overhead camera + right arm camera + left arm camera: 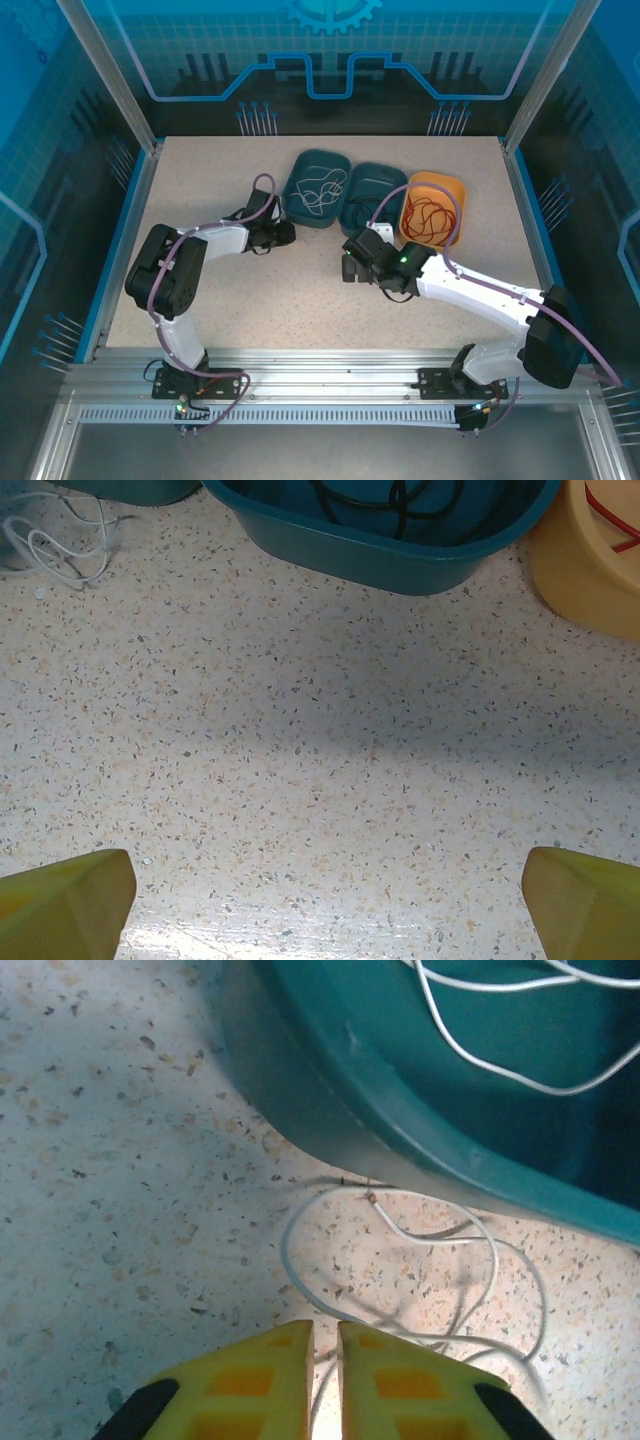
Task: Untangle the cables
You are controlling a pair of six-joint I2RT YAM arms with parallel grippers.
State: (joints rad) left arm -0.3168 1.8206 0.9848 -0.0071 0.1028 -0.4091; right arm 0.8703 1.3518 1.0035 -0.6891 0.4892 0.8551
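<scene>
Speckled table (300,310), blue walls (330,50), perhaps glass.

Three trays sit in a row at the far side of the speckled worktop (300,310): a blue-green tray (291,196) on the left, another blue-green tray (378,184) in the middle and an orange tray (436,178) on the right. They sit close together. Blue walls (50,150) and a silver metal frame (300,362) stand around the worktop.

The thin white wire (395,1228) on the speckled counter (130,1160) vanishes between the left hand's (325,1328) yellow fingers (270,1370). In the right wrist view, the top edge cuts off the black cable (400,515) and its teal plastic tray (400,570).
</scene>
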